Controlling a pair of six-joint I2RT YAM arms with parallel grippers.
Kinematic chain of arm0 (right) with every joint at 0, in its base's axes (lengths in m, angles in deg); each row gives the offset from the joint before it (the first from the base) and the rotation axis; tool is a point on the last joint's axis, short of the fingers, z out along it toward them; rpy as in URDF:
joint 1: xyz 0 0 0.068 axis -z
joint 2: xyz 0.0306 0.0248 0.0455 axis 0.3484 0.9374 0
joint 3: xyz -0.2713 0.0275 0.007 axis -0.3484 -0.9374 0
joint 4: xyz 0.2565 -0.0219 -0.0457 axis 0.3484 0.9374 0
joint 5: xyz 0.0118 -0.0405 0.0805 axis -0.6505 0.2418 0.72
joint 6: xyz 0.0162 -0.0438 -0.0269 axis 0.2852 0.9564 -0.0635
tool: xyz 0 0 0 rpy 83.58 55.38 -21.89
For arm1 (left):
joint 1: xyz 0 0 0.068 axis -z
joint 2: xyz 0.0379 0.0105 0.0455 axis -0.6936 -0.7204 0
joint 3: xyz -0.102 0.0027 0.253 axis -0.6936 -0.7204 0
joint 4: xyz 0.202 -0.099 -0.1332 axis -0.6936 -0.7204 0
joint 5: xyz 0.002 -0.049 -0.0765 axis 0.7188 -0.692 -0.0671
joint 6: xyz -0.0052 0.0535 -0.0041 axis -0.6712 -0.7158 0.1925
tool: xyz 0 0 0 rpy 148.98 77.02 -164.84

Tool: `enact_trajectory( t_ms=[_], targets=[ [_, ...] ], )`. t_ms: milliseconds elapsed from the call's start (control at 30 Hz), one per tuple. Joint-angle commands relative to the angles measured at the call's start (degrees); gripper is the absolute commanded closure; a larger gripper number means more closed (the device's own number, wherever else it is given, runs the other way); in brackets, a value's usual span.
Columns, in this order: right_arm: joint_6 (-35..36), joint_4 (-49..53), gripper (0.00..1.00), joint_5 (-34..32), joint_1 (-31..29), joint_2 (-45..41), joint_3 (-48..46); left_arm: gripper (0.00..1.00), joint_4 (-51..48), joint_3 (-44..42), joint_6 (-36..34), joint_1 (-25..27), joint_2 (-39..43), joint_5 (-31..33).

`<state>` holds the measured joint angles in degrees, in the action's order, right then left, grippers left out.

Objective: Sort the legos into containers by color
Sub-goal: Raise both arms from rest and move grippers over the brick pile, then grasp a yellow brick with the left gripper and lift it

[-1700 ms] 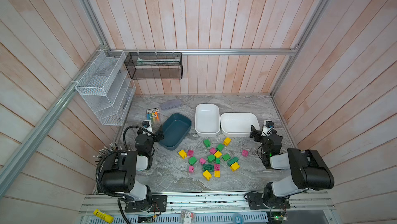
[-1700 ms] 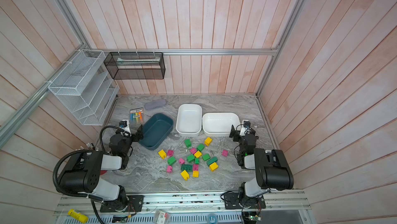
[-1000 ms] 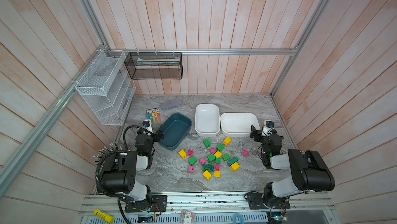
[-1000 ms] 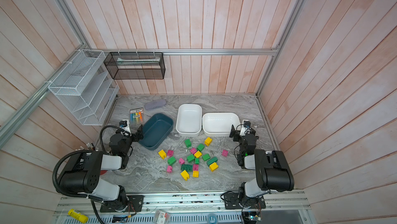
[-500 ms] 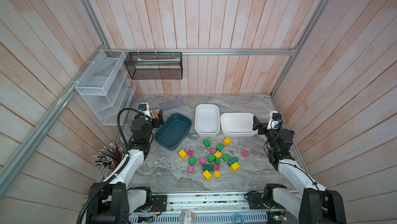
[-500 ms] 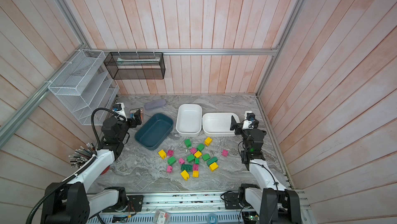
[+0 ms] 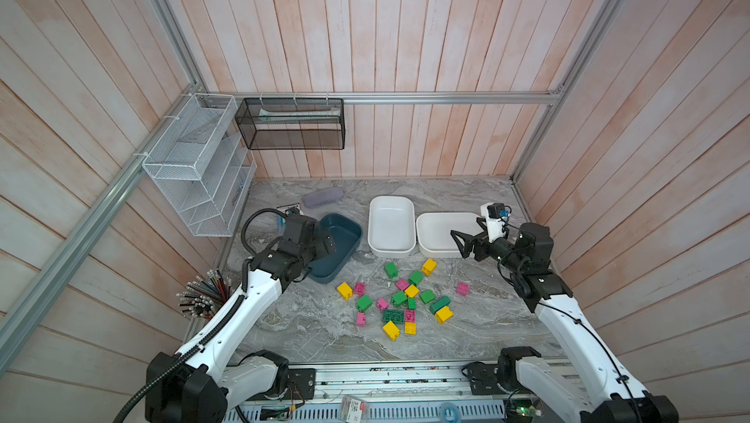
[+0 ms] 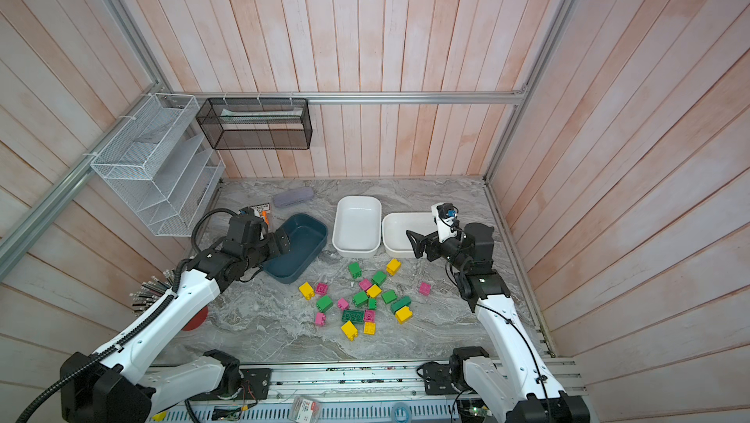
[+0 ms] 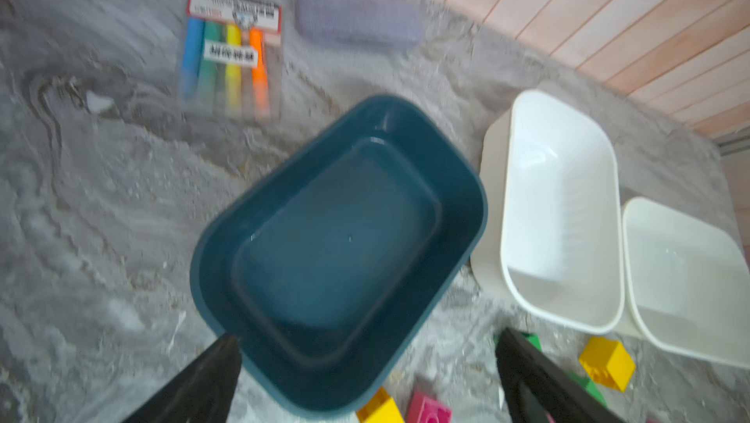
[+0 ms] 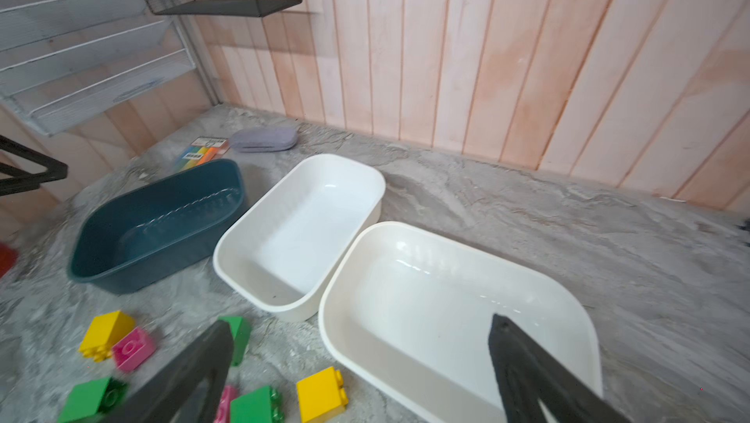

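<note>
Both arms have risen from their folded crouch at the near edge and swung out over the tubs.

In both top views the left claw [image 7: 328, 245] hangs over the left side of the teal tub [image 7: 345, 230]. The right claw [image 7: 458, 243] hangs over the near edge of the right white tub [image 7: 436, 228]. Both are spread wide and hold nothing. The bricks [image 7: 399, 299] lie loose on the table [image 7: 304, 319], nearer than the tubs. The step in hand looks like the first pick. Each claw should come back nearer and drop on an outlier: the lone pink brick [image 7: 462, 288] for the right, the yellow brick [image 7: 344, 290] at the left edge for the left. Grip the flat sides, not the studs, and keep one colour per tub. The middle white tub [image 7: 391, 220] stands between the other two, and all three are bare.

In the left wrist view, wide fingers [image 9: 211, 376] frame the near end of the teal tub, which has nothing inside. The marker pack [image 9: 231, 55] and grey case [image 9: 357, 21] lie beyond it.

In the right wrist view, one finger [image 10: 527, 372] crosses the right white tub and the other reaches over the bricks. Again, all three tubs show bare floors.
</note>
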<state>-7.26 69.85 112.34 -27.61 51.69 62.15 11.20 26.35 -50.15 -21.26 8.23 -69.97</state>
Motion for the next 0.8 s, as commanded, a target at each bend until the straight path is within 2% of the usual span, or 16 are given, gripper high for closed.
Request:
enact_trajectory(
  t_ms=[0, 133, 267, 533, 767],
  targets=[
    [3.06, 12.98, 0.02, 3.72, -2.95, 0.08, 2.90, 0.02, -12.64, 2.32, 10.91, 4.07, 2.60, -0.78],
    [4.56, 17.87, 0.02, 5.34, -7.14, 0.68, 4.58, 0.06, -16.46, 1.43, 20.21, 12.82, 2.13, 1.11],
    [5.75, 21.23, 0.02, 6.18, -11.68, 1.92, 5.81, 0.11, -14.55, -1.19, 28.32, 17.28, 0.09, 0.88],
    [4.24, 20.97, 0.02, 5.37, -18.18, 3.42, 5.78, 0.17, -11.50, 1.56, 39.31, 21.89, -10.75, 4.22],
    [3.34, 20.59, 0.02, 3.64, -19.09, 2.52, 4.42, 0.27, -12.72, 0.62, 44.58, 23.48, -18.42, 6.82]
  ],
)
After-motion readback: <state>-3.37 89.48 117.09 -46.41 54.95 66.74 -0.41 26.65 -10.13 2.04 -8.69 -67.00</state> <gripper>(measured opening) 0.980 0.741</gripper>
